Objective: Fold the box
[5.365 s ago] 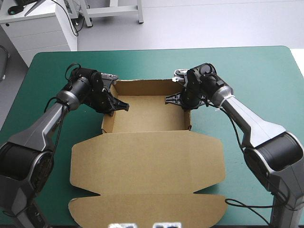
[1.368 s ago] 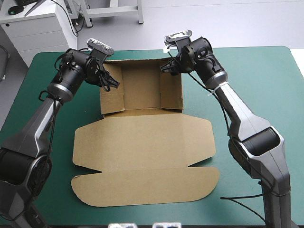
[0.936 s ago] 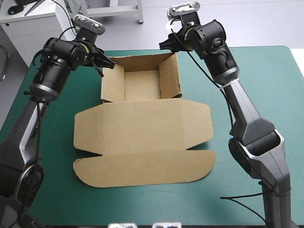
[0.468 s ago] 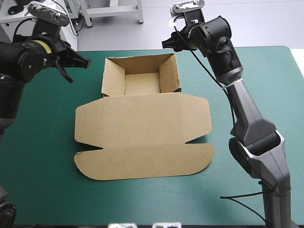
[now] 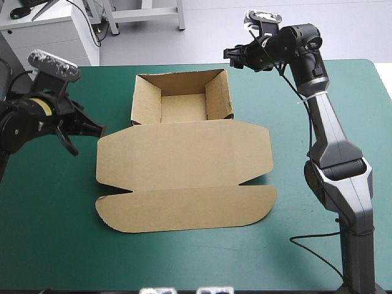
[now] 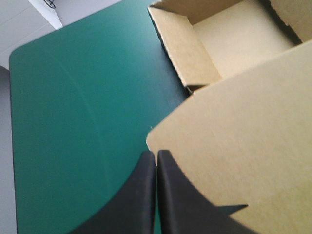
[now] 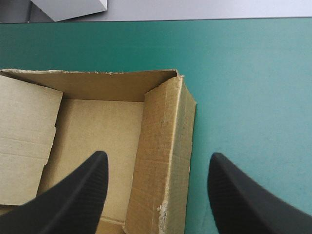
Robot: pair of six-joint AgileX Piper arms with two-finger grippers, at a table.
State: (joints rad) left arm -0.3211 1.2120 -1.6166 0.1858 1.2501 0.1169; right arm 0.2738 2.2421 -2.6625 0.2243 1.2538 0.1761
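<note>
On the cover (image 5: 55,202), box (image 5: 184,107) stands unaided, lid (image 5: 184,165) flat. Left gripper (image 6: 156,153) closed beside lid corner, right gripper (image 7: 156,158) spread above right wall; neither grips board, so walls seem tucked.

free: teal-green cover (image 5: 52,208) bare either side of the box (image 5: 184,144); tray (image 5: 182,108) open from above | blocked: its raised walls (image 5: 218,95); lid (image 5: 184,177) lies flat nearside

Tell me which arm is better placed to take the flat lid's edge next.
Left, probably. The left end effector, shut, sits high at the lid's left edge. The right end effector, open, hangs above the tray's right wall, away from the lid.
</note>
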